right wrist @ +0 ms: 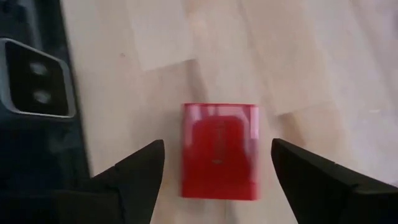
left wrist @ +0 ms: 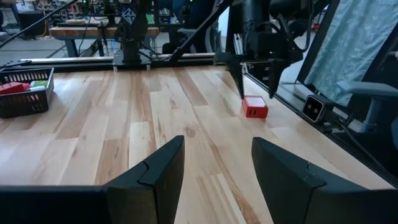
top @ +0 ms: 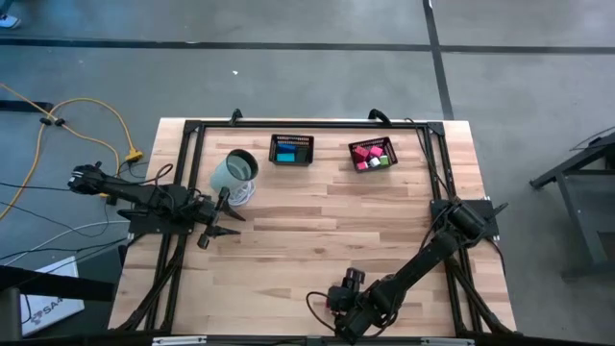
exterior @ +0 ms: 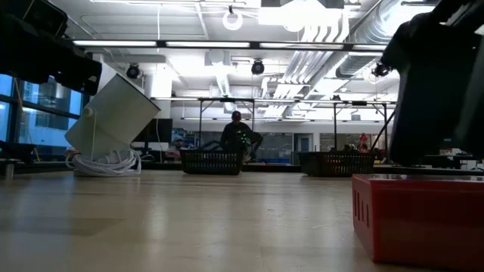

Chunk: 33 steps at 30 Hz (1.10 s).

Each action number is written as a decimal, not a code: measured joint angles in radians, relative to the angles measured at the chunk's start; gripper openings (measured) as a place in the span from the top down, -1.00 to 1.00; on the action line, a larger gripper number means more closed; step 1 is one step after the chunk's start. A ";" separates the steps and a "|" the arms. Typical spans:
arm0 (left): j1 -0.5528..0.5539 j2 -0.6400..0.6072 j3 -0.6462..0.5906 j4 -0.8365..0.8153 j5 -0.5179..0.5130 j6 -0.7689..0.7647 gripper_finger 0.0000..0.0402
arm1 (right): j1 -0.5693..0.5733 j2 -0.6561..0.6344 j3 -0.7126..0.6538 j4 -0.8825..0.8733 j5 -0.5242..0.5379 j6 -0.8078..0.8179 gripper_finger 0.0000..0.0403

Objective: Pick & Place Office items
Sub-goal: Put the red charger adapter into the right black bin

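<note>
1. The red block [right wrist: 219, 151] lies flat on the wooden table [top: 317, 240], at the near edge, far from the two mesh baskets at the back.
2. The right gripper [right wrist: 217, 165] hangs straight over the red block, fingers spread wide on either side of it and not touching it.
3. The left gripper [left wrist: 214, 171] waits well to the left of the red block, fingers apart with nothing between them.
4. Just beyond the left gripper a pale tipped cup [top: 234, 170] leans on a coil of white cord [exterior: 104, 162].
5. Far back from the red block, one basket [top: 291, 150] holds blue and teal pieces; the other basket [top: 372, 154] holds pink, red and what looks like green ones.
6. A person [exterior: 240, 136] sits in the room beyond the table.
</note>
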State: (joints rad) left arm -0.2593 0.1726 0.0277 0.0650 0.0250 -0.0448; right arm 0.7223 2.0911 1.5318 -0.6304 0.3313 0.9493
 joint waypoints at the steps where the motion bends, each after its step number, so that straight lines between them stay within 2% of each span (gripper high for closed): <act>1: 0.000 0.000 0.000 0.000 0.000 0.000 0.10 | 0.000 0.002 -0.001 -0.002 0.001 0.005 -0.41; 33: 0.000 0.000 0.000 0.007 0.000 0.000 0.10 | -0.018 0.055 -0.001 -0.017 -0.073 0.018 -0.41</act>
State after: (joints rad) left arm -0.2595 0.1726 0.0274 0.0721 0.0248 -0.0448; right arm 0.7040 2.1456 1.5311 -0.6473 0.2586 0.9676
